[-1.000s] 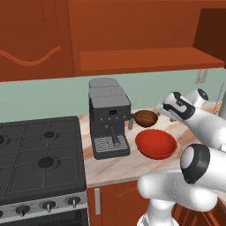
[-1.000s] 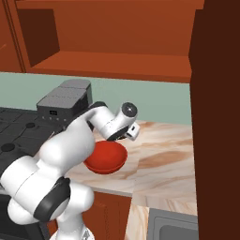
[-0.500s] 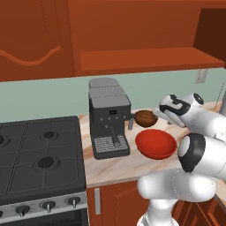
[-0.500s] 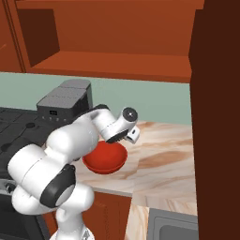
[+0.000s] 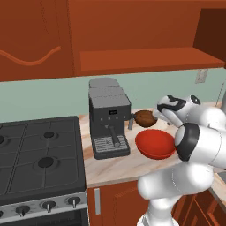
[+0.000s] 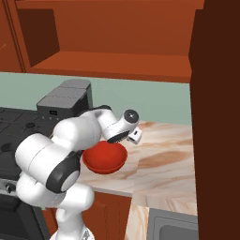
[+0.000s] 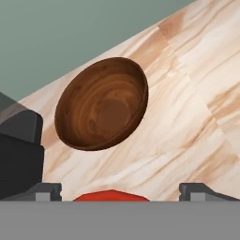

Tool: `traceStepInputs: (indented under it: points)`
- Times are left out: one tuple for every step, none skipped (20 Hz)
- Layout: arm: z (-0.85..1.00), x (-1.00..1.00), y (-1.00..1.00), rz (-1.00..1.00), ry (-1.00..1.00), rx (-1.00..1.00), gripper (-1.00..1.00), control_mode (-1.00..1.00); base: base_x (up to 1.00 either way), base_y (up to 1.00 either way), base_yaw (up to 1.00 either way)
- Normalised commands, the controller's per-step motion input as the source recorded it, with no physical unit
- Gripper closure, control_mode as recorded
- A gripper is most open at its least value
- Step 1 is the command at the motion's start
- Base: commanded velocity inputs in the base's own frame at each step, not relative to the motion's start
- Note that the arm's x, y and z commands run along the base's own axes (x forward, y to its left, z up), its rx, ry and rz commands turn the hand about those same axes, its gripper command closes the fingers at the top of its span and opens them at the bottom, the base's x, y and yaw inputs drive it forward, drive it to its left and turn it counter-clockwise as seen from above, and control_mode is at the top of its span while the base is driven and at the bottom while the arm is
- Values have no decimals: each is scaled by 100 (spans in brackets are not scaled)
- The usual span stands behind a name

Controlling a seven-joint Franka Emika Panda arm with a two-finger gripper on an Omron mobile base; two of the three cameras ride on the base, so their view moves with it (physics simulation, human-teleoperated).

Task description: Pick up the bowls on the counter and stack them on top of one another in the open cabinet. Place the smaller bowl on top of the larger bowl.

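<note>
The smaller bowl (image 7: 102,103), dark brown and wood-grained, sits on the counter (image 7: 187,117) just ahead of my gripper (image 7: 123,188), whose fingertips (image 7: 47,190) stand wide apart with nothing between them. From the left base it is the brown bowl (image 5: 145,118) behind the larger bowl (image 5: 155,143), with my gripper (image 5: 159,115) hovering at its right rim. The glossy red larger bowl (image 6: 105,158) lies under my forearm; its edge (image 7: 111,195) peeks in low. The open cabinet (image 5: 145,59) (image 6: 108,63) is above, its shelf bare.
A grey coffee machine (image 5: 108,117) (image 6: 65,98) stands close to the left of both bowls. The black gas stove (image 5: 39,154) lies further left. A tall wooden panel (image 6: 215,117) bounds the counter (image 6: 164,159) on the right, with a sink corner (image 6: 173,229) below.
My hand has edged left and slightly down toward the brown bowl, and the elbow has swung forward. The jaws stay open. Both bowls are where they were.
</note>
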Motion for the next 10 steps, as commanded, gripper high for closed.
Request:
traceStepInputs:
  points:
    - [-13,18,-12,0,0,-2,-100,-100,0,0,0]
    - [-13,19,-12,0,0,-2,-100,-100,0,0,0]
    - [-13,19,-12,0,0,-2,-100,-100,0,0,0]
    - [-14,19,-10,0,0,-2,-100,-100,0,0,0]
    - [-14,20,-9,0,0,-1,-100,-100,0,0,0]
    - [-14,20,-7,0,0,0,-100,-100,0,0,0]
    - [-14,20,-6,0,0,0,-100,-100,0,0,0]
    - [-15,21,-4,0,0,0,-100,-100,0,0,0]
    - [-16,24,-4,0,0,0,-100,-100,0,0,0]
    - [-16,24,-4,0,0,0,-100,-100,0,0,0]
